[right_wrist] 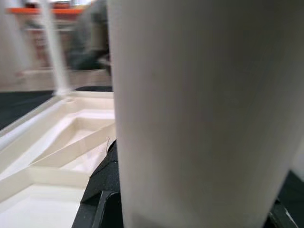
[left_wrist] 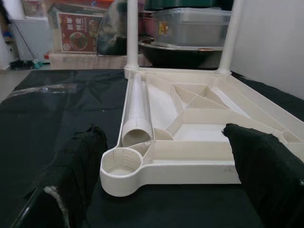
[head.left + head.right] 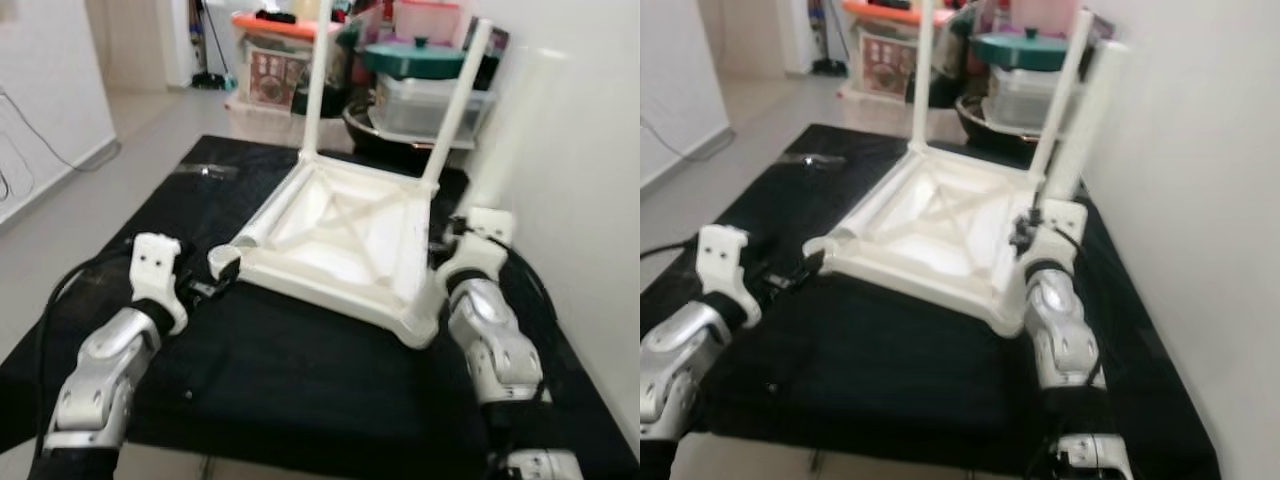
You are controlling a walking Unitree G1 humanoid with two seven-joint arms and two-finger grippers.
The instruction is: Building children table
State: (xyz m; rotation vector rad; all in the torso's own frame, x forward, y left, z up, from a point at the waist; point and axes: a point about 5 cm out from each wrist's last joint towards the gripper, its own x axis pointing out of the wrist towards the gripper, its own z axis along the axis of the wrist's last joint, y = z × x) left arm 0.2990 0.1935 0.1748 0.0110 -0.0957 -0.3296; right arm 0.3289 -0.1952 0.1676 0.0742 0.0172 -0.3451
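Observation:
The white plastic table lies upside down on a black cloth. Two white legs stand upright in its far corners. A loose leg lies inside the underside along the left rim. My left gripper is open, its fingers spread to either side of the empty near-left corner socket. My right gripper, at the table's right edge, is shut on another white leg that stands upright beside the wall; this leg is seen close up in the right wrist view.
Storage boxes, a teal-lidded pot and clear tubs crowd the floor behind the table. A white wall runs close along the right. Bare floor lies to the left of the cloth.

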